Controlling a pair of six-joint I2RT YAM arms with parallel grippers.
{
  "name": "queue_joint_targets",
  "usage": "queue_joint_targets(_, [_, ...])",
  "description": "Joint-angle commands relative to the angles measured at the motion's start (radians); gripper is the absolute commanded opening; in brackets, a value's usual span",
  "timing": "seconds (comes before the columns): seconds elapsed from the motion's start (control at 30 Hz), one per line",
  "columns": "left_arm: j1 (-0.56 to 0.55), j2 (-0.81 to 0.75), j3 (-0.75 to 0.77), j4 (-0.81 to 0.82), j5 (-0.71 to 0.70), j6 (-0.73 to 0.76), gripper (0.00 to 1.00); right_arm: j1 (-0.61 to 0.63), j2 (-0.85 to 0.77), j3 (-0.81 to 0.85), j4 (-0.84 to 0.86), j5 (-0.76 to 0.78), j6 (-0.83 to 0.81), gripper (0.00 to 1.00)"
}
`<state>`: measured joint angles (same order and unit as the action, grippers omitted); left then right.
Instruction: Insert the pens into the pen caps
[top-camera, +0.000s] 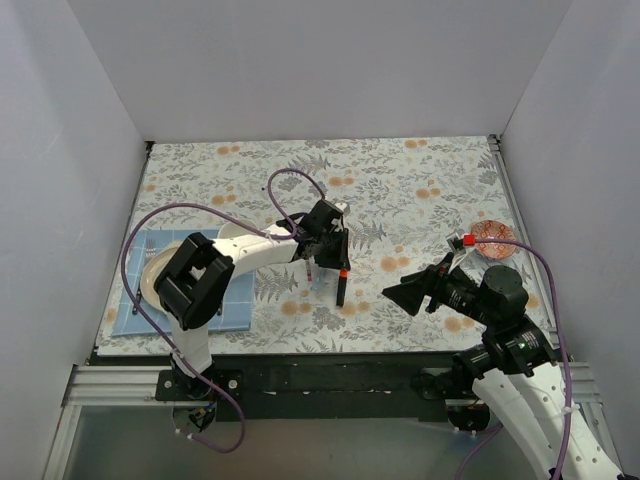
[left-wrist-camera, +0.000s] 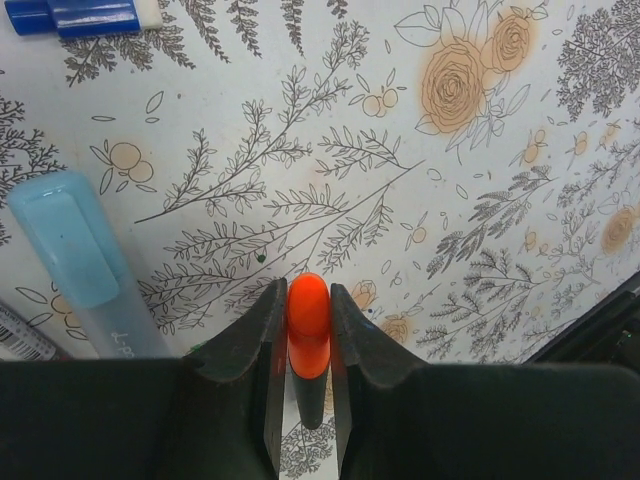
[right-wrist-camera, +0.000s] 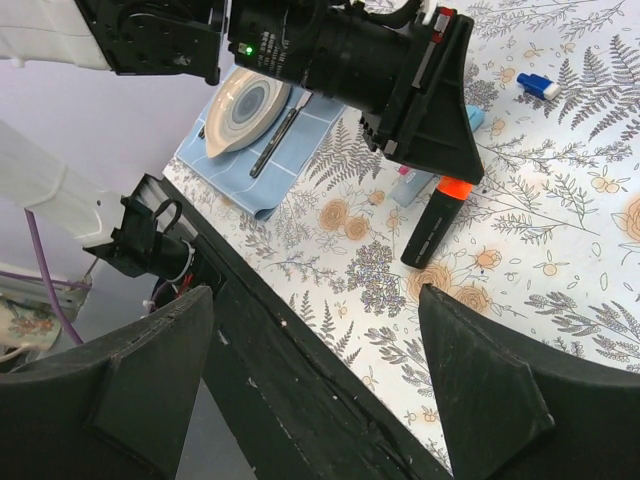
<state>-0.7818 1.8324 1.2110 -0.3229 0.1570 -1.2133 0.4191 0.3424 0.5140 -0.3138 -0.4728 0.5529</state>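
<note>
Left gripper (left-wrist-camera: 308, 302) sits closest in its wrist view, clamped tight on the orange cap (left-wrist-camera: 308, 318), with a dark barrel showing just below the cap between the jaws

Right wrist view: black pen (right-wrist-camera: 428, 228) hangs tilted from that grip, orange end up at the jaws, lower tip at or just above the floral table cover (right-wrist-camera: 560, 250); can't tell whether it touches

Right gripper (right-wrist-camera: 315, 310) is spread wide with nothing in it, well apart from the pen, over the near right of the table

Read: the black/orange pair is the step in hand and looks mated. Whether the cap is fully seated can't be confirmed from these views

Second pair is untouched: light blue pen (left-wrist-camera: 75, 260) lies flat just beside the left gripper, dark blue cap (left-wrist-camera: 85, 15) lies further out on the cover, apart from it

Next move, as I judge it:
- lower the black pen flat and open the left jaws without flicking it into the light blue pen
- one arm takes the dark blue cap, the other the light blue pen
- the cap is tiny, so grip it square with the mouth left clear
- line up the axes before pushing
</note>
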Motion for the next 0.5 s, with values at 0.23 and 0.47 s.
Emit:
queue_joint_targets(0.23, [0.038,0.054,0.099,-0.047,-0.131,0.014,0.33,-0.002,0.006,0.007,0.036,0.014,-0.027,0.88])
queue_joint_targets(0.47, [0.062,0.038,0.241,-0.117,-0.218,0.112,0.52,-0.002,0.036,0.037,0.064,0.007,-0.045,0.88])
